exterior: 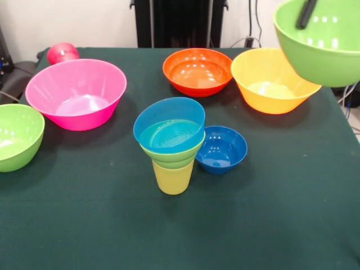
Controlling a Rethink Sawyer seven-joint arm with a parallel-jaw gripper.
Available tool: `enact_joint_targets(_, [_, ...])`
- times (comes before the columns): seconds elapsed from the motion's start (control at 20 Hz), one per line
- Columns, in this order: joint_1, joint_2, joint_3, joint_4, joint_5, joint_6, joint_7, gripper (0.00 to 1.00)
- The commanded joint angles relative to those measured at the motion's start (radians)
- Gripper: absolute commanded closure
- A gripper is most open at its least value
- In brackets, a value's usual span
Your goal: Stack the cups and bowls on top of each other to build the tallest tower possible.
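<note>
At the centre of the dark green cloth-covered table (270,225) we see the tower (170,147): a pale yellow plastic cup (172,177) standing upright as its base, a lime green bowl (172,156) nested on it with only its rim band showing, and a glossy light blue bowl (169,125) on top, tipped slightly toward us. Touching the tower at its 3 o'clock sits a small dark blue bowl (222,148). At 10 o'clock lies a large pink bowl (76,93), and beyond it, at 11, a red cup (62,52) of which only the upper part shows behind the pink rim. At 9 o'clock a second lime green bowl (17,135) is cut off by the frame's edge. At 12 to 1 o'clock rests an orange-red bowl (198,71), with a yellow-orange bowl (273,81) just beside it at 2. A large lime green bowl (322,42) hangs in the air at the upper right corner, overlapping the yellow-orange one and cropped by the frame. One dark finger of the gripper (306,13) reaches inside its rim; the rest is out of frame, so we cannot tell how wide it stands, only that the bowl hangs from it.
</note>
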Motion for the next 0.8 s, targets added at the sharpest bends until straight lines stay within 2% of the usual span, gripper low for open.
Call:
enact_joint_targets(0.05, [-0.059,-0.050,0.172,0.151,-0.133,-0.090,-0.032,1.00])
enact_joint_targets(0.35, [-0.142,-0.100,0.222,0.250,-0.240,-0.194,-0.019,1.00])
enact_joint_targets(0.8, [-0.240,-0.151,0.255,0.319,-0.361,-0.235,-0.017,1.00])
